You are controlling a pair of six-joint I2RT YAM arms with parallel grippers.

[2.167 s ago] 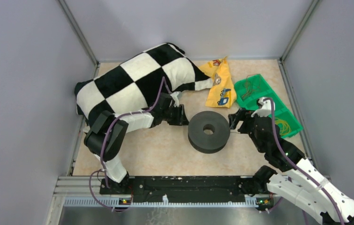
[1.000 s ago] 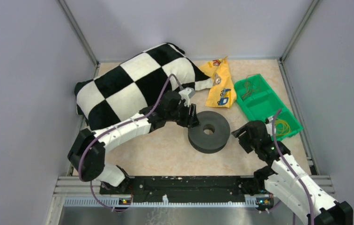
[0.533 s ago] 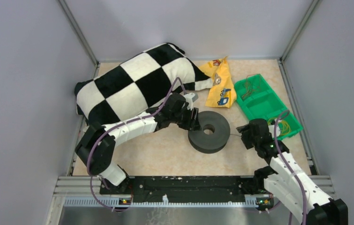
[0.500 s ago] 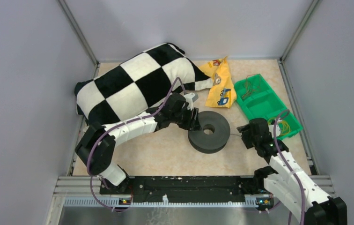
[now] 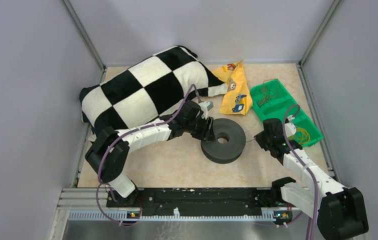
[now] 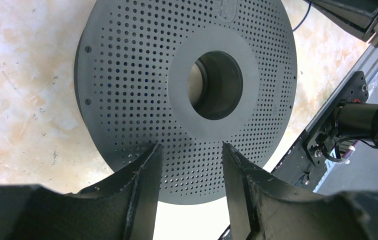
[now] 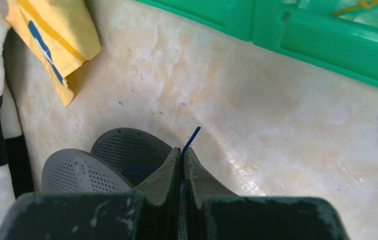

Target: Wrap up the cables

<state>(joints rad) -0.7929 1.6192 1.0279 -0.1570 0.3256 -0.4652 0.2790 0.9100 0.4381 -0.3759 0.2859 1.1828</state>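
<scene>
The dark grey spool (image 5: 222,140) lies flat at mid-table, its perforated face (image 6: 127,75) filling the left wrist view. My left gripper (image 5: 208,131) (image 6: 191,146) hovers at the spool's left edge, open, with nothing between its fingers. A very thin blue cable (image 7: 192,136) runs from the spool (image 7: 127,147) to my right gripper (image 7: 182,150), which is shut on it with the cable's tip poking out past the fingertips. In the top view this strand (image 5: 251,140) stretches between the spool and the right gripper (image 5: 263,140). More dark cables (image 5: 264,92) curl in the green tray.
The green two-part tray (image 5: 280,107) (image 7: 327,45) stands right of the right gripper, with yellow loops (image 5: 302,134) in its near part. A black-and-white checked pillow (image 5: 142,87) fills the back left. A yellow printed bag (image 5: 234,90) (image 7: 52,30) lies behind the spool.
The right gripper has shut on the thin cable and moved lower. The left gripper has stayed at the spool's left edge.
</scene>
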